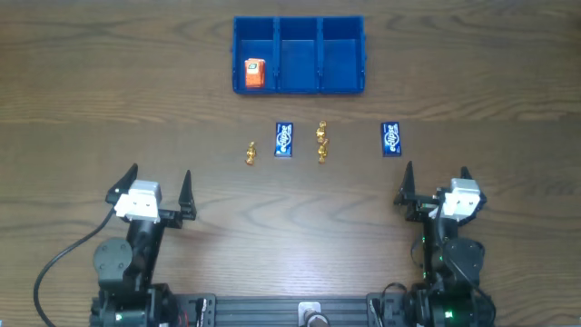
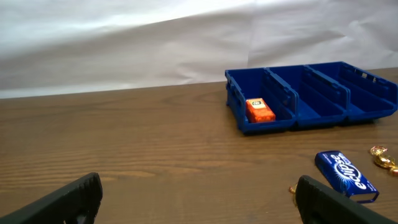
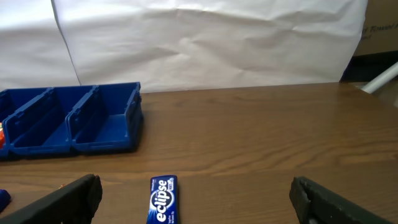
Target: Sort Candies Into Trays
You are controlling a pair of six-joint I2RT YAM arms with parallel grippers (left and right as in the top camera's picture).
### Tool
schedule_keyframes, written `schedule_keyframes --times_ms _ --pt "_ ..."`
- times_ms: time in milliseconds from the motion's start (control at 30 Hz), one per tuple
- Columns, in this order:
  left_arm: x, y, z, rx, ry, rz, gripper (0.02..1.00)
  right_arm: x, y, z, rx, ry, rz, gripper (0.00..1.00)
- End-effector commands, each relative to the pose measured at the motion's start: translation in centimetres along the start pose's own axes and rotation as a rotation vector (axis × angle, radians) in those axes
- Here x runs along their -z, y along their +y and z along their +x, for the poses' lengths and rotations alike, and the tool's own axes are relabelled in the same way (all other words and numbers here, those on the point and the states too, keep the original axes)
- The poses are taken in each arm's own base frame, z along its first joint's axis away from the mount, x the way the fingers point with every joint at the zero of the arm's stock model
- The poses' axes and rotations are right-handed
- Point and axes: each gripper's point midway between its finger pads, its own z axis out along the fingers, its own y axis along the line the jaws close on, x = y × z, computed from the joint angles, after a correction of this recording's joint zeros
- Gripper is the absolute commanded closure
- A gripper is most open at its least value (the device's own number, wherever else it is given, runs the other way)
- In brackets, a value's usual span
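Note:
A blue tray (image 1: 299,82) with three compartments stands at the back of the table; it also shows in the left wrist view (image 2: 292,99) and the right wrist view (image 3: 106,130). An orange candy box (image 1: 254,74) (image 2: 260,111) lies in its left compartment. On the wood in front lie two blue gum packs (image 1: 284,139) (image 1: 391,139) (image 2: 346,176) (image 3: 163,199) and gold-wrapped candies (image 1: 251,152) (image 1: 321,143) (image 2: 384,157). My left gripper (image 1: 153,185) stands open near the front left. My right gripper (image 1: 435,182) stands open near the front right. Neither holds anything.
The wooden table (image 1: 109,100) has bare room on both sides of the tray and between the candies and the arms. A white sheet (image 3: 205,43) hangs behind the table's far edge.

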Motion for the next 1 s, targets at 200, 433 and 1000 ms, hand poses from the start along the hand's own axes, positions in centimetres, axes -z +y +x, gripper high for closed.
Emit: schedule_keyframes --times_ms 200,433,1000 --pt "-0.1 -0.5 1.5 -0.009 0.044 0.027 0.020 0.1 -0.7 -1.9 -0.022 -0.081 0.040 0.003" --pt "-0.1 -0.5 1.5 -0.010 0.044 0.027 0.020 -0.4 0.3 -6.6 -0.050 -0.083 -0.006 0.001" --pt "-0.1 -0.5 1.5 -0.010 0.044 0.027 0.020 -14.8 3.6 -2.6 0.055 1.061 -0.030 0.001"
